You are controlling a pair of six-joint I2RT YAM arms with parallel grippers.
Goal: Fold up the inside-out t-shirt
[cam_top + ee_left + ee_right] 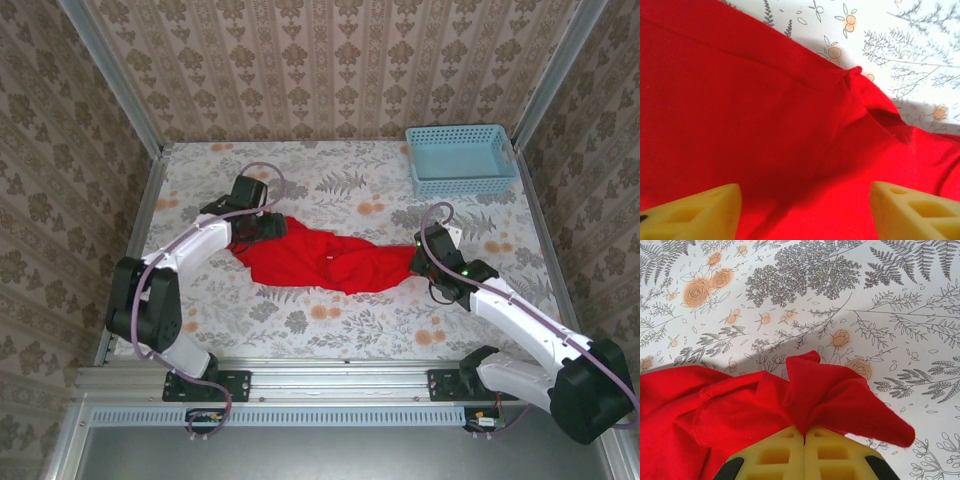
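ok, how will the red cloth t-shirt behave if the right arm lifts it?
Likely floppy: the bright red cloth t-shirt bunches into folds at the shut right jaws. Probably drapes and drags, since most lies crumpled on the floral table cover.

Red t-shirt (330,262); floral tablecloth (340,330) (orange blooms, seemingly).

Shirt (325,258): soft red cloth, matt, fine knit; stitched hem seen in right wrist view. Table (350,320): matt, smooth, floral print. Basket (465,186): lt-blue plastic, mesh walls. Fingers (775,455): yellow, matt, moulded w/ hollow cells. Arms (530,332): white shells, slight gloss, black joints. Rail (330,380): bare metal, dull sheen.
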